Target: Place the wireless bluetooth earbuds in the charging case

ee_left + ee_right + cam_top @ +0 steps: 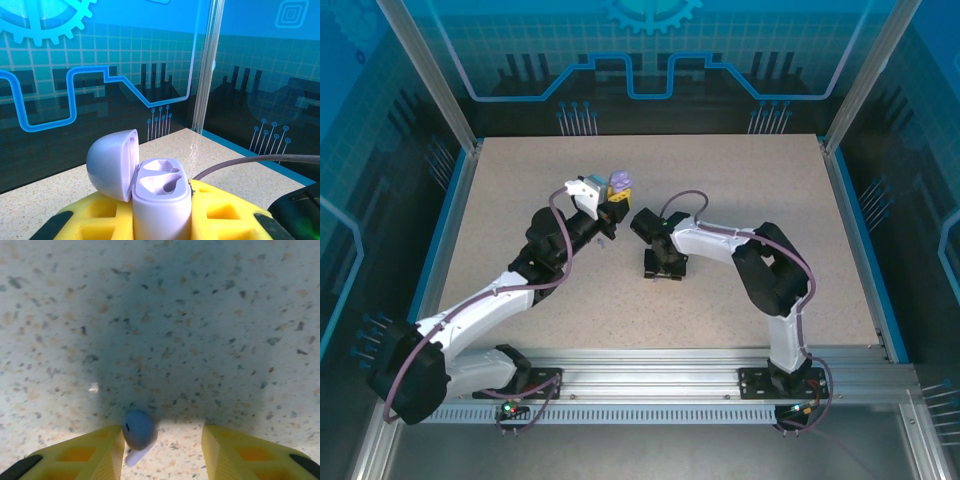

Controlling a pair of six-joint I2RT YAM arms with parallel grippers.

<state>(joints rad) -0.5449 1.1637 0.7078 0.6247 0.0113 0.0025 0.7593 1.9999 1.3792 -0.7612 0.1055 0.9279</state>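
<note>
Two arms work over the speckled table [740, 200]. On the left gripper [160, 222], the yellow fingers [227, 212] are clamped on the lilac charging case [161, 200], which is held upright and raised off the table. Its lid [112, 162] is hinged open, to the left in the left wrist view, and two moulded wells [160, 180] face up.

On the right gripper [162, 455], pointed down close to the table, the jaws stand apart. One lilac-blue earbud [138, 429] lies on the table between them. It touches the inner face of the finger on the left of the right wrist view, with a clear gap to the other finger. Nothing is gripped.

From the top view, the case sits up and left of the right gripper, not touching it.
</note>
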